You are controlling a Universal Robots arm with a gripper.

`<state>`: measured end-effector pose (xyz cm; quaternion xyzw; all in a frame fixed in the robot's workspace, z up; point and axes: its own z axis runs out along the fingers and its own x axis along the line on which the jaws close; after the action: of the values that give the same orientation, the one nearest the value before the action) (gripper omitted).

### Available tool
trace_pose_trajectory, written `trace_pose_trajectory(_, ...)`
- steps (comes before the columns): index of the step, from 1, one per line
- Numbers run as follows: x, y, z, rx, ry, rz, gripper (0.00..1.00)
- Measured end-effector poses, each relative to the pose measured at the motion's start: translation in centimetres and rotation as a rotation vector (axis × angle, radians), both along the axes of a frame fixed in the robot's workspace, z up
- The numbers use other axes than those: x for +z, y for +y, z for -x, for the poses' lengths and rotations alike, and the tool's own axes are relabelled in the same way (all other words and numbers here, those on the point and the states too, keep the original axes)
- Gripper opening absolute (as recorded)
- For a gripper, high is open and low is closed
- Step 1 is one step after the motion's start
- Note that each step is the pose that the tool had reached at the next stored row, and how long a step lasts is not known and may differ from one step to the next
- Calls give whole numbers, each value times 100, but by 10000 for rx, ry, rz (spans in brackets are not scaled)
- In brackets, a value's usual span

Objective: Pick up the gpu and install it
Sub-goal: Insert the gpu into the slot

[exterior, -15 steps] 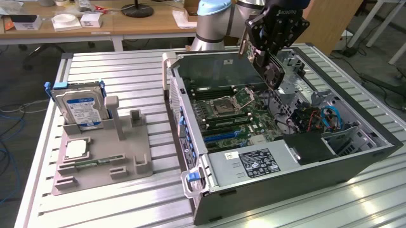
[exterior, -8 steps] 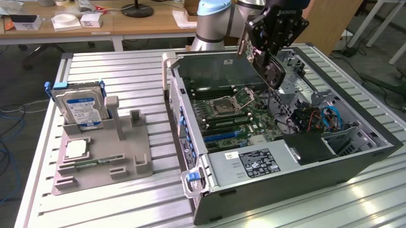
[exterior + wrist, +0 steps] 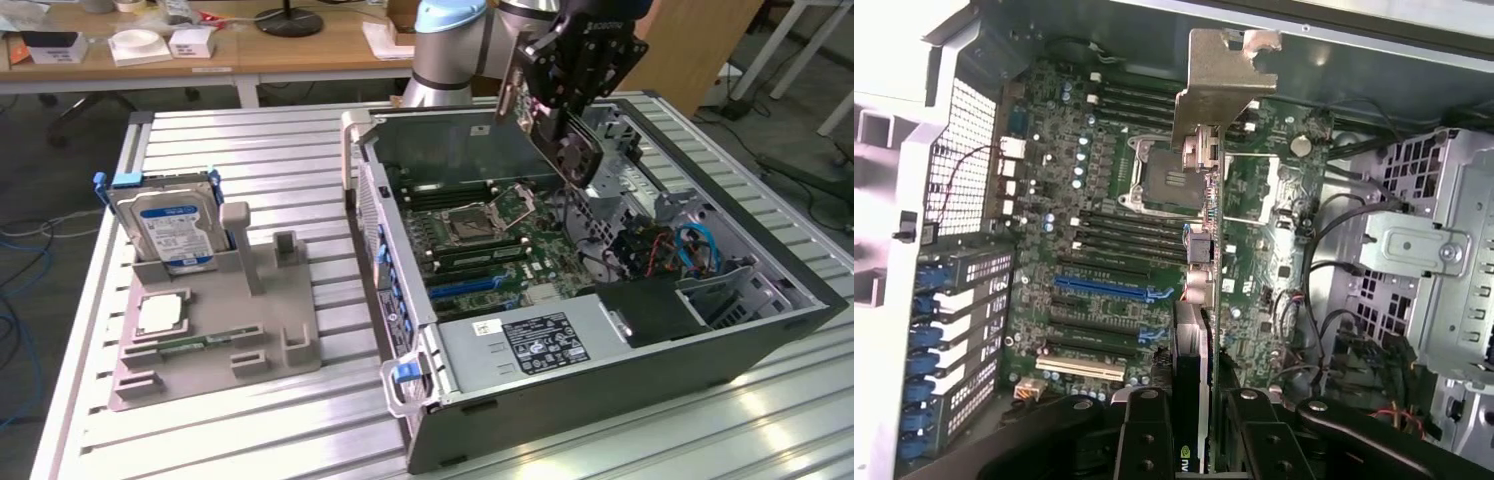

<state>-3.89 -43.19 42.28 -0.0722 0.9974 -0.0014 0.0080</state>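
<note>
Gpu (image 3: 1192, 350): gripped edge-on between the closed-in jaws of the gripper (image 3: 1194, 435), suspended over the motherboard (image 3: 1104, 230) within the open computer case (image 3: 747, 330). Long axis is pointed away from the gripper; metal bracket (image 3: 1219, 85) is outermost.

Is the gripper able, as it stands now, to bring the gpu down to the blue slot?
Probably yes. The gripper holds the gpu over the open case, and nothing seems to lie between it and the blue slot on the motherboard.
</note>
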Motion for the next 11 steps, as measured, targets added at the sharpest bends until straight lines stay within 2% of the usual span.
trace_pose_trajectory(11,0,-2,0,570,0,0,27)
